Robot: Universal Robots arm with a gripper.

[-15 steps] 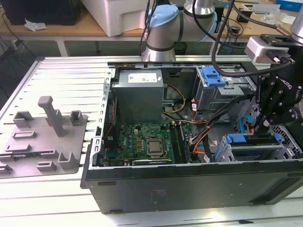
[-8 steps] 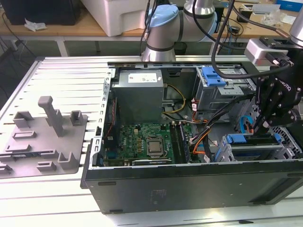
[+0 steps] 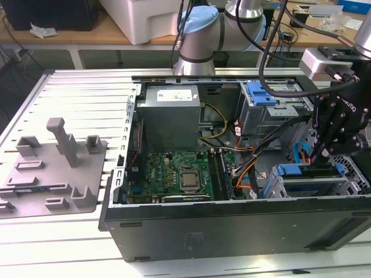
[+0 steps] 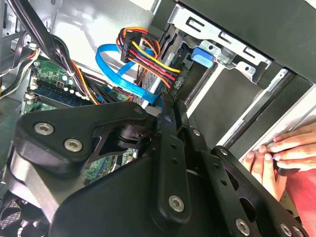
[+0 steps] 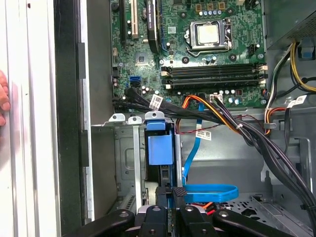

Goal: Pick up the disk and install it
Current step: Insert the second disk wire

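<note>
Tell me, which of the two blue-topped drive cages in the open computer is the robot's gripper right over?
The front drive cage, at the exterior view's right, beside the orange cables: the gripper hangs just above its blue piece. The other cage sits farther back, beside the grey power-supply box.

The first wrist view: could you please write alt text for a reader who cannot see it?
The robot's hand sits above a metal drive cage inside an open computer case, close to a blue drive carrier standing in the cage. Behind it lie a green motherboard, bundled cables and a flat blue cable.
</note>
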